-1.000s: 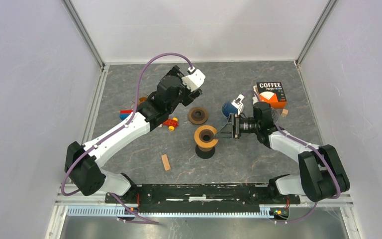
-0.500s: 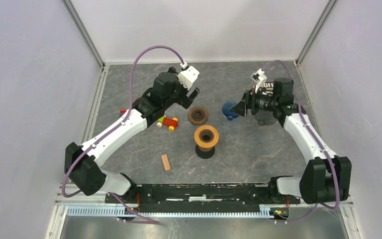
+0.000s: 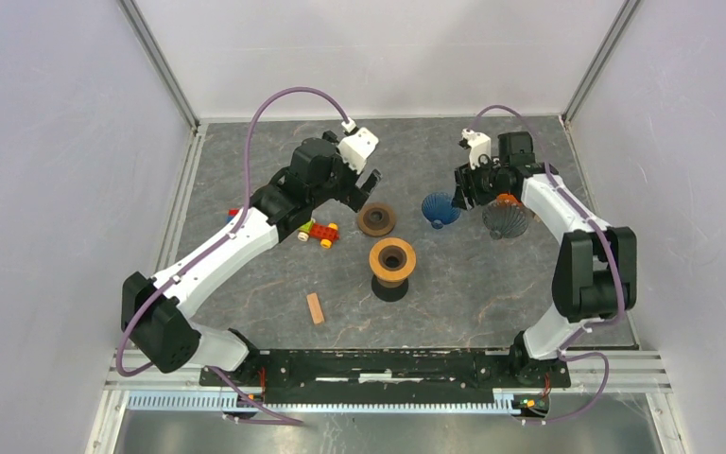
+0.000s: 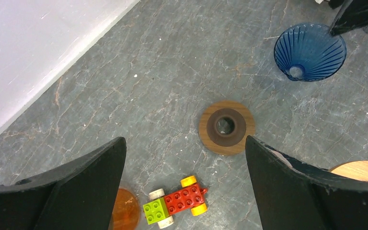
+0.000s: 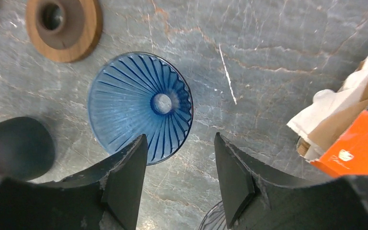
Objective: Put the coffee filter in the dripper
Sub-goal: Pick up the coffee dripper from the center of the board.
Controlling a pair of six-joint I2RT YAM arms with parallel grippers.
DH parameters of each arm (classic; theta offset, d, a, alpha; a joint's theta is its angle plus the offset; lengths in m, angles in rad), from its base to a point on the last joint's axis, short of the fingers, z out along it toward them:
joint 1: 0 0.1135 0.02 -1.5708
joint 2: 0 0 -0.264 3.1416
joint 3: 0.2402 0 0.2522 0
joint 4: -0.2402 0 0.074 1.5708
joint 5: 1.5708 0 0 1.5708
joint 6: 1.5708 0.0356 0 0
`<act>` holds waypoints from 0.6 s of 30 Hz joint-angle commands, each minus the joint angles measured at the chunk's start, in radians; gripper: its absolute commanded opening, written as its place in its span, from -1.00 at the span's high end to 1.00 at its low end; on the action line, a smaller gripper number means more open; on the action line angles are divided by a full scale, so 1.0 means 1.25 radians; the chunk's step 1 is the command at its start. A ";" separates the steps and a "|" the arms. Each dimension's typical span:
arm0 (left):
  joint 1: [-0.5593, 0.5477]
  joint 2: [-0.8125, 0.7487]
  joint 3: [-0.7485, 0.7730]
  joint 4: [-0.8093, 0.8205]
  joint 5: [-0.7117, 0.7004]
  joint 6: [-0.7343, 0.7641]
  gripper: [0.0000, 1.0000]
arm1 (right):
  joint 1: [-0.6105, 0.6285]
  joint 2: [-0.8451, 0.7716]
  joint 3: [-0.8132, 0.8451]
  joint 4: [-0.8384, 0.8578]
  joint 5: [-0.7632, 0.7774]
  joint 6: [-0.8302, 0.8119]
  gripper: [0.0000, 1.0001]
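The blue ribbed dripper [image 3: 440, 209] stands mouth-up on the grey table, seen in the right wrist view [image 5: 134, 105] and in the left wrist view [image 4: 309, 52]. My right gripper [image 3: 460, 188] hovers just right of it, open [image 5: 179, 139], with part of the dripper in view between its fingers. White-brown coffee filter paper [image 5: 338, 108] sticks out of the orange filter box [image 5: 359, 151] to the right. My left gripper [image 3: 371, 184] hangs wide open [image 4: 184, 140] over the table, behind a wooden ring.
A second, clear ribbed dripper [image 3: 506, 219] sits beside the box. A wooden ring holder [image 3: 376, 219] and a wooden stand [image 3: 392, 259] occupy the middle. A toy brick car [image 3: 321, 232], an orange disc [image 4: 124, 211] and a wooden block [image 3: 315, 307] lie to the left.
My right arm swung from beside the wooden stand to the back right, over the filter box and next to the blue dripper. The left gripper drew back slightly.
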 commanded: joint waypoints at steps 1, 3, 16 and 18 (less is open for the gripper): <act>-0.002 -0.037 0.022 0.018 0.004 -0.045 -0.99 | 0.021 0.036 0.036 -0.007 0.041 -0.034 -0.16; -0.001 -0.038 0.019 0.020 0.005 -0.046 -0.99 | 0.027 0.050 0.042 -0.004 0.042 -0.032 -0.09; -0.002 -0.039 0.016 0.033 0.003 -0.045 -0.99 | 0.039 0.105 0.056 0.016 0.071 -0.010 0.21; -0.002 -0.038 0.015 0.032 0.005 -0.046 -0.99 | 0.040 0.109 0.056 0.021 0.075 -0.004 0.29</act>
